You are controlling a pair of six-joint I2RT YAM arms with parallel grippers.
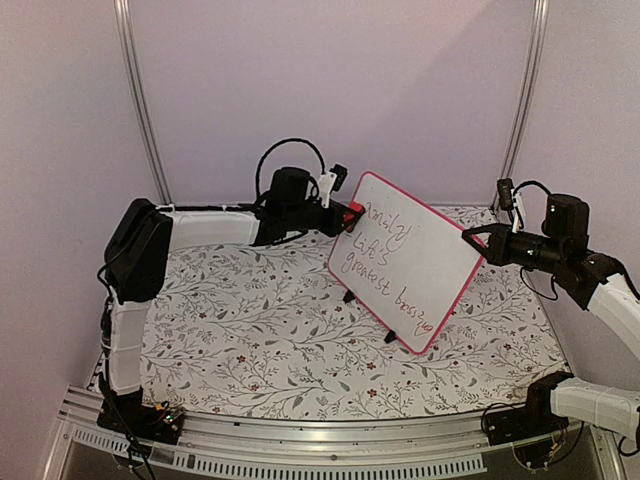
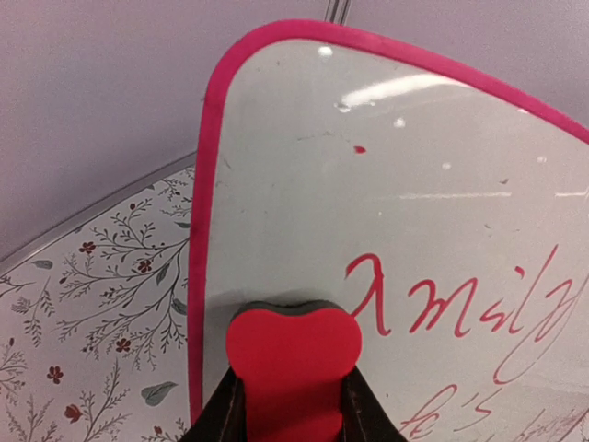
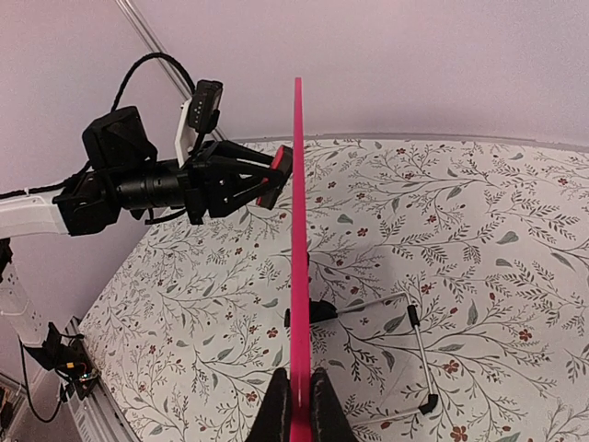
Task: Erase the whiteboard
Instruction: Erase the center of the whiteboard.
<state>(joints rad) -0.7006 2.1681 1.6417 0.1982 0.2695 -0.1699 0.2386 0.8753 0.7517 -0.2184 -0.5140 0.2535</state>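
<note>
Only just started: whiteboard [image 1: 410, 262] stands tilted on its feet on the table [image 1: 250, 330], right fingers [image 3: 324, 410] pinched shut on its right edge, left fingers [image 2: 223, 416] clamping the red eraser [image 2: 293, 368] against its top-left corner. Most of the red handwriting looks intact, so most of the wipe is left. Reads "Amily", then roughly "Life's greatest boss"; no brand visible.

Robot lab booth: aluminium rail [image 1: 300, 432], plain lilac walls [image 1: 330, 80], floral tablecloth [image 1: 260, 330].
</note>
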